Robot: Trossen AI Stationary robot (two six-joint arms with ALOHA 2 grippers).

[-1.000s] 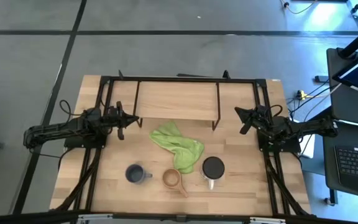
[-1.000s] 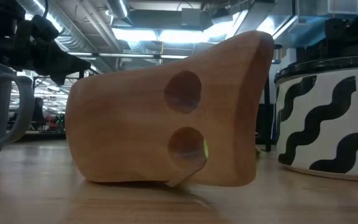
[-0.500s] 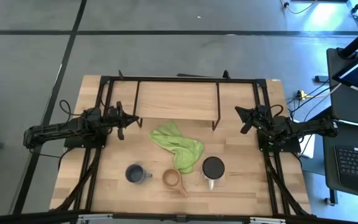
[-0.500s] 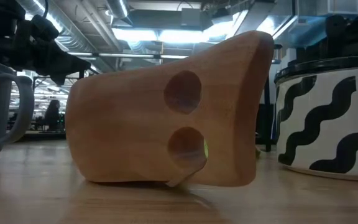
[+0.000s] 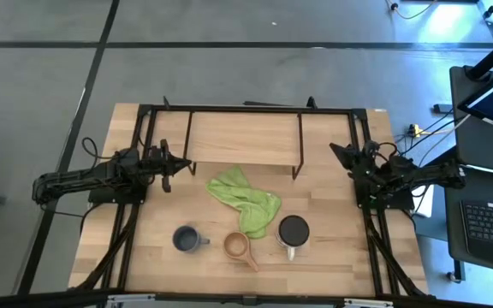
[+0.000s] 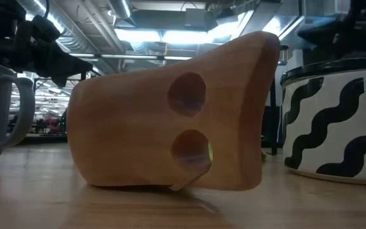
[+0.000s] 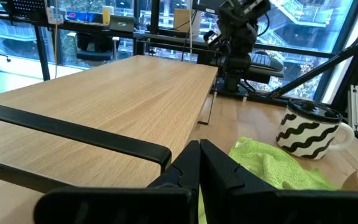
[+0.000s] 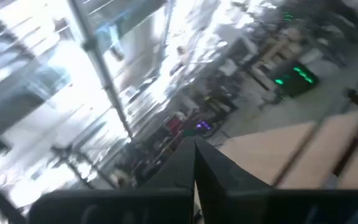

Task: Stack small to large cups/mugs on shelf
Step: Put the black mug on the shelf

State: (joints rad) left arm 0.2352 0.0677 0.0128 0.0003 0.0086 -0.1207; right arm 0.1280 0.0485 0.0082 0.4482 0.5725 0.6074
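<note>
Three cups stand in a row near the table's near edge. The grey-blue mug [image 5: 187, 239] is on the left, the small tan wooden cup [image 5: 237, 246] with its two-holed handle [image 6: 189, 121] in the middle. The large mug [image 5: 294, 231], dark inside with a black-and-white wave pattern outside [image 6: 335, 127], is on the right. The shelf [image 5: 242, 137], a light board on thin black legs, stands at the far side. My left gripper [image 5: 168, 167] is shut and empty by the shelf's left end. My right gripper [image 5: 339, 154] is shut and empty by its right end.
A crumpled green cloth [image 5: 246, 201] lies between the shelf and the cups, its near end close to the wooden cup and the large mug. Black frame rails [image 5: 144, 128] run along the table's left, right and far sides.
My right gripper has risen a little and tilted upward. The cups and the cloth have kept still.
</note>
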